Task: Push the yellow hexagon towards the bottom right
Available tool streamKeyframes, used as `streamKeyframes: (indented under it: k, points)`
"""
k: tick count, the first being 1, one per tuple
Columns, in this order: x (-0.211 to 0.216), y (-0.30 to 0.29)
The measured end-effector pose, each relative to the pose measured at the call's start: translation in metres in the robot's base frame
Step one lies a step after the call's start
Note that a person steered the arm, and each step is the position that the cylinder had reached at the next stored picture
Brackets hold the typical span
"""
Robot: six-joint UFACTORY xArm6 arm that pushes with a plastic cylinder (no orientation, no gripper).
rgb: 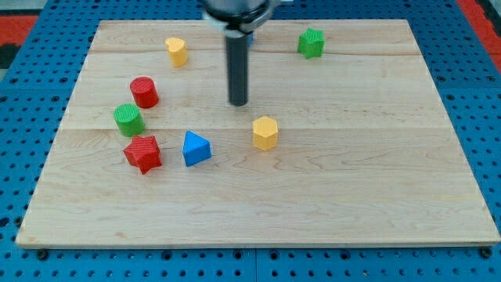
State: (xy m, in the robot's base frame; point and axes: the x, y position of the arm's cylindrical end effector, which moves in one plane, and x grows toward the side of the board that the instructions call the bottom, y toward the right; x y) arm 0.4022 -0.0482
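Camera view, from above the near edge: a pale wooden board [329,196] is lying on a blue pegboard surface [485,117], with eight small ribbed plastic blocks scattered across it. My tip [238,103], the lower end of a straight dark rod, is standing near the board's middle, slightly toward the far side. The arm is carrying no pincer at all, only this rod, so nothing is being grasped or released.

The yellow hexagon block [265,132] is sitting just near and to the right of my tip, close but apart from it, with bare wood showing between the two. To its left, the blue triangular block [196,148] is resting nearby, and further left the red star-shaped block [143,153] is sitting just beside it. The green cylinder [127,119] is standing just behind the red star, close enough that a gap cannot be made out, and the red cylinder [144,92] is standing just beyond that. A second yellow block [176,51], its shape hard to make out, is sitting toward the far left, well apart from my tip. The green star-shaped block [311,42] is sitting at the far right.
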Motion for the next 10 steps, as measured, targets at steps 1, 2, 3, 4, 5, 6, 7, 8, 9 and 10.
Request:
streamKeyframes:
  k: [1,2,3,4,5,6,7,8,9,10]
  points:
    - [0.038,-0.055]
    - [0.081,-0.044]
    - [0.105,-0.011]
    - [0.071,-0.021]
    - [0.062,0.011]
    - [0.054,0.016]
    - [0.052,0.069]
    - [0.062,0.127]
    - [0.035,0.134]
    - [0.054,0.174]
